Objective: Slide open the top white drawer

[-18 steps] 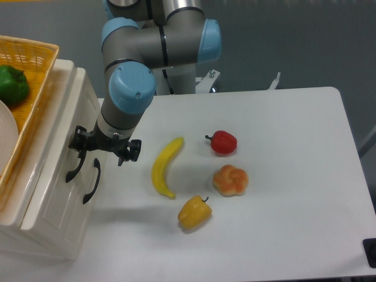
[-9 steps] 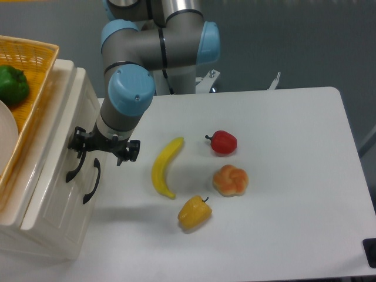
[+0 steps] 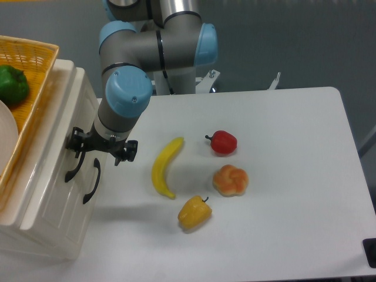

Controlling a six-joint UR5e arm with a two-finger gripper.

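The top white drawer (image 3: 59,176) is the upper panel of the cream cabinet at the left, and it looks closed. Its curved black handle (image 3: 72,169) lies just left of the lower drawer's handle (image 3: 92,181). My gripper (image 3: 100,154) hangs in front of the cabinet face at the upper end of the top handle. Its jaws stand apart, and the finger nearer the cabinet is right at the handle's top end. I cannot tell whether it touches. Nothing is held.
A wicker basket (image 3: 35,53) with a green pepper (image 3: 12,84) sits on top of the cabinet. On the white table (image 3: 294,176) lie a banana (image 3: 164,167), a red pepper (image 3: 223,142), a bread roll (image 3: 230,180) and a yellow pepper (image 3: 194,213).
The gripper has shifted slightly left, closer to the cabinet face and the top handle. The drawer and the objects on the table have not moved.
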